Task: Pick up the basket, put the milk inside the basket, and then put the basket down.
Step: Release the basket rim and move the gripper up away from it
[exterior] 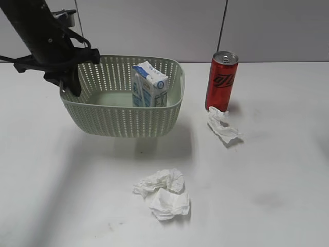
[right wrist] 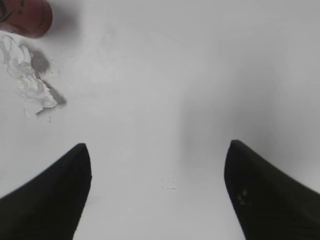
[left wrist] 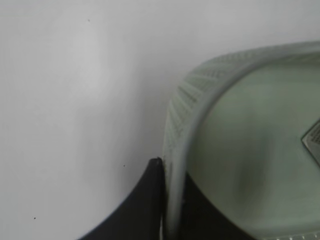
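Note:
The pale sage-green basket (exterior: 128,121) hangs tilted above the table, its shadow below it. My left gripper (exterior: 72,85) is shut on the basket's left rim. In the left wrist view the rim (left wrist: 175,150) runs between the two black fingers (left wrist: 170,200). The white and blue milk carton (exterior: 149,85) stands inside the basket, and a corner of it shows in the left wrist view (left wrist: 312,140). My right gripper (right wrist: 157,170) is open and empty over bare table; it is out of the exterior view.
A tall red can (exterior: 221,81) stands right of the basket, with a crumpled tissue (exterior: 222,126) in front of it; both show in the right wrist view, the can (right wrist: 25,17) and the tissue (right wrist: 27,80). More crumpled tissues (exterior: 163,193) lie at the front middle.

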You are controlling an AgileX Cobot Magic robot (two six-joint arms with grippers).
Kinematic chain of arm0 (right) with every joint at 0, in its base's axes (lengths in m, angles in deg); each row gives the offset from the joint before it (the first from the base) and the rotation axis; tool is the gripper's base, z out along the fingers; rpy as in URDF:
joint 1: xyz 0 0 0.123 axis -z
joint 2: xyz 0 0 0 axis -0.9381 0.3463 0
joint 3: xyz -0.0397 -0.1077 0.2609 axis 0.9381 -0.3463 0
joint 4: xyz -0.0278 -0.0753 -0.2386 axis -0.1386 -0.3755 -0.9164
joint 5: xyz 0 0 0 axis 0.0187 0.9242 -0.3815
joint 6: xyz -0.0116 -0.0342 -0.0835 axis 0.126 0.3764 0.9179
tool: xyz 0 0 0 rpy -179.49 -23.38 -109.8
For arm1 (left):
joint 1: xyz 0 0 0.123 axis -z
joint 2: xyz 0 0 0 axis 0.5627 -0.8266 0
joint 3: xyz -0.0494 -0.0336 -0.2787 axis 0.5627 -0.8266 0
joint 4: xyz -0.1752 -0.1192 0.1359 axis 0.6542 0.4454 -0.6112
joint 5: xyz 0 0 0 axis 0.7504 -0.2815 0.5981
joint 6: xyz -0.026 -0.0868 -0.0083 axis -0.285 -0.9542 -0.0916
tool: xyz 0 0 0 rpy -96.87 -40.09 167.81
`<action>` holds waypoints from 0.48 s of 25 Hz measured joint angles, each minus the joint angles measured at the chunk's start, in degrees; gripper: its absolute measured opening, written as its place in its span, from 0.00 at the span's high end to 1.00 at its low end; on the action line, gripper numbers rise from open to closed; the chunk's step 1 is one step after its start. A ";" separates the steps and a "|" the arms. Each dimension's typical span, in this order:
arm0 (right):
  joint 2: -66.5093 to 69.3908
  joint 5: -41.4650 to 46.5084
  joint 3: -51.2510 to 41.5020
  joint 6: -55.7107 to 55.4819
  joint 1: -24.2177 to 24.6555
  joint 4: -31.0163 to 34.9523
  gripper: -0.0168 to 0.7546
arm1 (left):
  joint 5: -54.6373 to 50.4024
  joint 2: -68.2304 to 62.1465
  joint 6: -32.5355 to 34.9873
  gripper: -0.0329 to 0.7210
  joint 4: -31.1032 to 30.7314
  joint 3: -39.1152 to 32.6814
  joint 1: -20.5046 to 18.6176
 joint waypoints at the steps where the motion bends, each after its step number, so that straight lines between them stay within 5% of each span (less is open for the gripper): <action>1: -1.02 0.00 -1.07 0.14 0.06 0.19 0.17 | 0.00 0.00 0.00 0.96 0.05 0.00 0.00; 12: -28.97 -0.07 -26.16 3.79 0.11 3.75 0.21 | 0.05 0.00 0.02 0.96 1.65 0.00 -3.57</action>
